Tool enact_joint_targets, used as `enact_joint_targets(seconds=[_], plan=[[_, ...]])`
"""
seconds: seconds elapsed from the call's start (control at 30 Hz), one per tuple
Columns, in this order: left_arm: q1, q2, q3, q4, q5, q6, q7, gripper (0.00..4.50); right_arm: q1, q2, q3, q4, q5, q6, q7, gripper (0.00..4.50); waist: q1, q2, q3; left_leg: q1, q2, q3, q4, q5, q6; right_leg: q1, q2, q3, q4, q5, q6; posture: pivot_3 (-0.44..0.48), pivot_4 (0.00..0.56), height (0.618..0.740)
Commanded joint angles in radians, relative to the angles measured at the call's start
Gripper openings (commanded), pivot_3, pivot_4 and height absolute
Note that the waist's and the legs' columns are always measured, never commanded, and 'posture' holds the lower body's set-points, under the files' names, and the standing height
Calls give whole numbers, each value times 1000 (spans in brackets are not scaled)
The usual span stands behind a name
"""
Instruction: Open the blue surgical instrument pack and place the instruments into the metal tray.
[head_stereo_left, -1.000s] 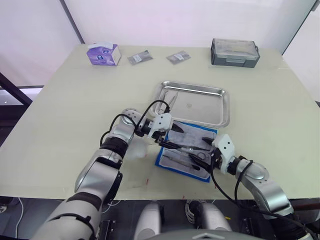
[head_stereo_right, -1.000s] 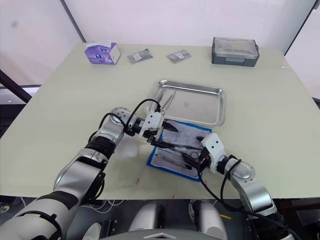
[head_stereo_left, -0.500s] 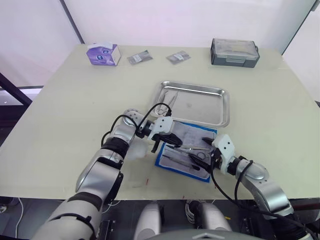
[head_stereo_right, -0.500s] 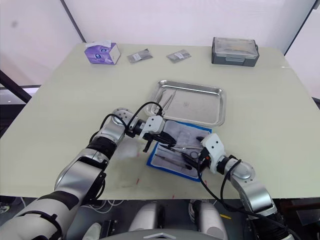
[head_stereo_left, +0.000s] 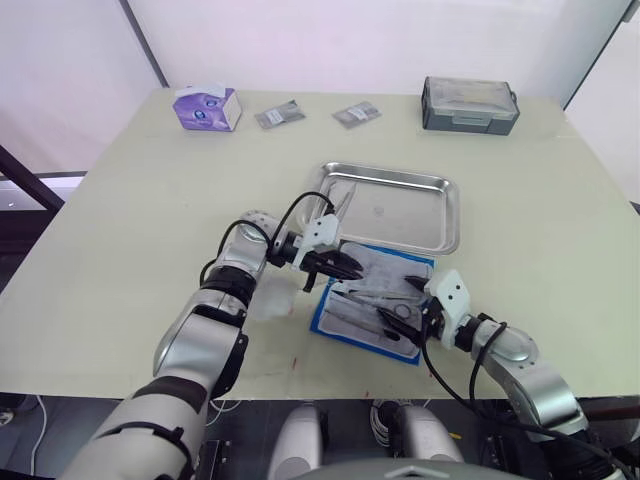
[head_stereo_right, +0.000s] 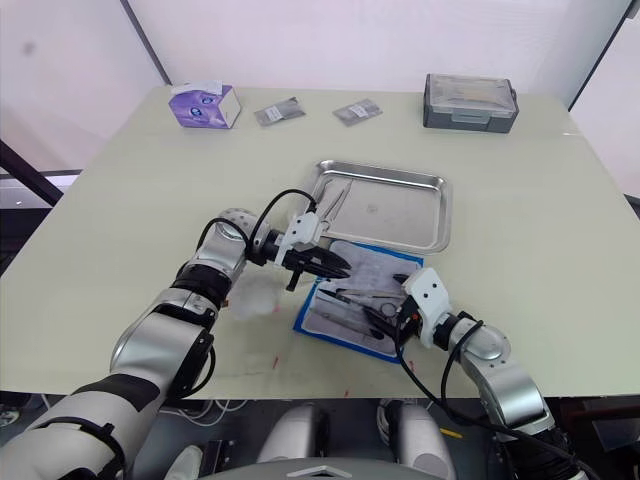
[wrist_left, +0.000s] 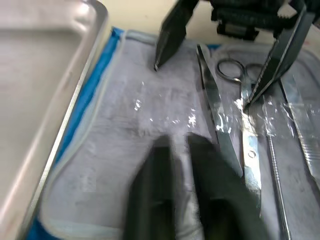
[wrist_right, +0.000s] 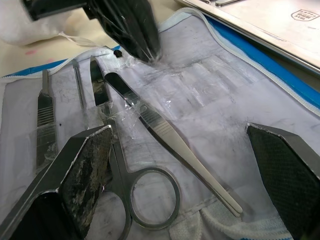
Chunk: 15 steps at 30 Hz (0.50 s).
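Pack: flat bright-blue surgical instrument pack (head_stereo_left: 372, 300) lies unfolded on pale table (head_stereo_left: 150, 200), whitish lining up, just in front of shiny rectangular steel tray (head_stereo_left: 400, 212); slim metal scissors, tweezers etc. (wrist_right: 150, 145) sit in its pockets. L gripper (head_stereo_right: 335, 268) w/ black fingers nearly together, holding nothing, over pack's far-left part. R gripper (head_stereo_left: 400, 318) spread wide, empty, straddling scissor ring at right edge.

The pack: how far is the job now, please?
Done: the pack lies open, and an instrument is in the tray. In hand: nothing; left gripper shut over the lining, right gripper open around scissors and tweezers. Left: those remaining tools.
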Motion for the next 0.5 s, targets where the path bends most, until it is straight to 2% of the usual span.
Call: enact_joint_targets(seconds=[0.03, 0.5], plan=[[3, 1, 21, -35, -33, -16, -51, 2269, 43, -12, 25, 65, -23, 60, -3, 4500, 0, 0, 0, 0, 0, 0, 0, 0, 0, 0, 0, 0, 0, 0, 0, 0, 150, 738], [61, 10, -52, -103, 4, -54, -38, 2269, 45, -11, 24, 64, -23, 60, -6, 4500, 0, 0, 0, 0, 0, 0, 0, 0, 0, 0, 0, 0, 0, 0, 0, 0, 150, 738]])
